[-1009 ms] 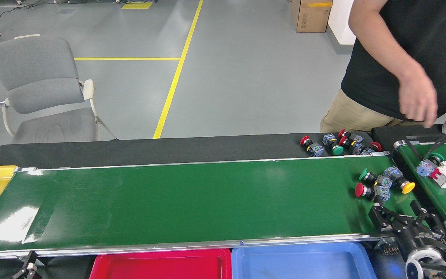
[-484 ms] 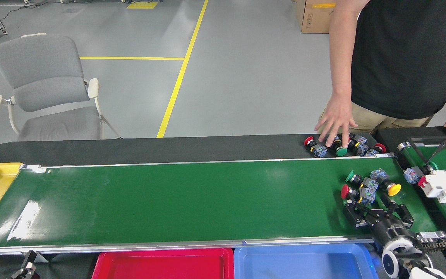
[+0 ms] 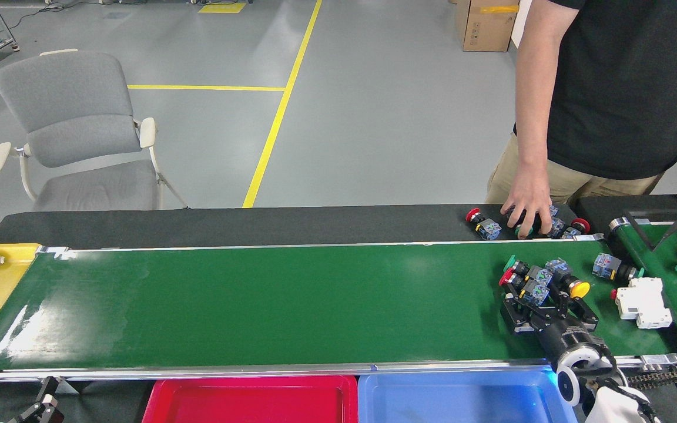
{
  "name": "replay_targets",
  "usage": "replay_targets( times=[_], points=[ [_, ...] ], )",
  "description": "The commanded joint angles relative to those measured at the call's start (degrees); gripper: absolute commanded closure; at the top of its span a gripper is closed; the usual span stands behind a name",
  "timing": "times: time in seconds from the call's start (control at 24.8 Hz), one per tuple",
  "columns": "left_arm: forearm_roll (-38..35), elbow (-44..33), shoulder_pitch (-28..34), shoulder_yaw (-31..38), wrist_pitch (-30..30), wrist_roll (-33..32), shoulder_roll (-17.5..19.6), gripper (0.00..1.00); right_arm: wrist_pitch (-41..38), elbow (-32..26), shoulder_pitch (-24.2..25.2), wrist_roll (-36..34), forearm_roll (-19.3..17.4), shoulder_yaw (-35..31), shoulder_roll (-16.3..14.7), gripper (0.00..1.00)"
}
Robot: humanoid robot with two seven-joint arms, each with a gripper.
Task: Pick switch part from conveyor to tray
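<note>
Switch part [image 3: 533, 289] on conveyor [image 3: 268, 305], no readable label; right hand [image 3: 544, 301] fingers apart around it.

You've got a glossy green conveyor [image 3: 256, 305] with silver metal rails, matt black cloth-like strip [image 3: 227, 226] behind it. Red tray [image 3: 250, 402] and blue tray [image 3: 456, 399] look smooth plastic. Chair [image 3: 77, 135]: grey fabric. Cardboard box [image 3: 485, 23], polished floor [image 3: 374, 117].

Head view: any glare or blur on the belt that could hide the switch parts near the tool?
Head view: glare sits on the conveyor at its near-left end, far from the switch parts, which look sharp and evenly lit; the right tool is dark yet clear against the green; no motion blur on the person's hand.
</note>
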Motion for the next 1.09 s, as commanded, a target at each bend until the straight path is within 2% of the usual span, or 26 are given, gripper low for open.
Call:
replay_targets(
  times=[0.0, 0.12, 0.28, 0.4, 0.48, 0.61, 0.73, 0.77, 0.81, 0.85, 0.97, 1.05],
  points=[
    [-0.05, -0.48, -0.60, 0.12, -0.09, 0.43, 0.87, 0.00, -0.05, -0.61, -1.23, -0.41, -0.12, -0.14, 0.09, 0.89],
    [-0.05, -0.21, -0.51, 0.20, -0.09, 0.43, 0.95, 0.00, -0.23, -0.87, -1.23, -0.41, -0.21, -0.05, 0.35, 0.97],
    [-0.05, -0.12, -0.24, 0.29, -0.09, 0.43, 0.95, 0.00, -0.40, -2.72, -1.05, -0.41, -0.21, 0.04, 0.88, 0.98],
    [-0.05, -0.12, 0.02, 0.73, -0.09, 0.43, 0.95, 0.00, -1.02, -8.52, 0.62, -0.59, -0.21, 3.55, 1.14, 0.98],
    [-0.05, -0.12, 0.11, 1.00, 0.00, 0.43, 0.95, 0.00, -2.42, -15.10, 4.13, -0.85, -0.21, 7.94, 1.14, 0.98],
    [0.04, -0.21, 0.11, 1.08, -0.09, 0.43, 1.04, 0.00, -8.75, -25.03, 10.89, -0.77, -0.03, 13.83, 1.23, 0.98],
    [0.04, 0.14, 0.20, 1.00, -0.09, 0.43, 1.30, 0.00, -14.99, -30.05, 14.85, -0.77, 0.94, 21.74, 1.84, 0.96],
    [0.04, 0.58, 0.20, 1.00, -0.09, 0.43, 1.30, 0.00, -16.23, -30.31, 15.12, -0.77, 2.08, 24.64, 2.02, 0.83],
    [0.04, 1.11, 0.11, 0.91, -0.09, 0.43, 1.39, 0.00, -16.23, -30.14, 15.12, -0.77, 4.01, 27.72, 2.72, 0.46],
    [0.04, 1.37, -0.07, 0.47, -0.09, 0.43, 1.66, 0.00, -15.87, -29.52, 15.12, -0.77, 5.94, 29.65, 4.48, 0.00],
    [0.22, 1.28, 0.02, 0.38, -0.17, 0.43, 2.36, 0.00, -16.31, -26.62, 15.29, -0.77, 7.53, 30.45, 8.26, 0.00],
    [0.22, 1.37, 0.02, 0.38, -0.17, 0.43, 2.36, 0.00, -16.40, -26.89, 15.29, -0.77, 7.53, 30.27, 8.44, 0.00]
  ],
)
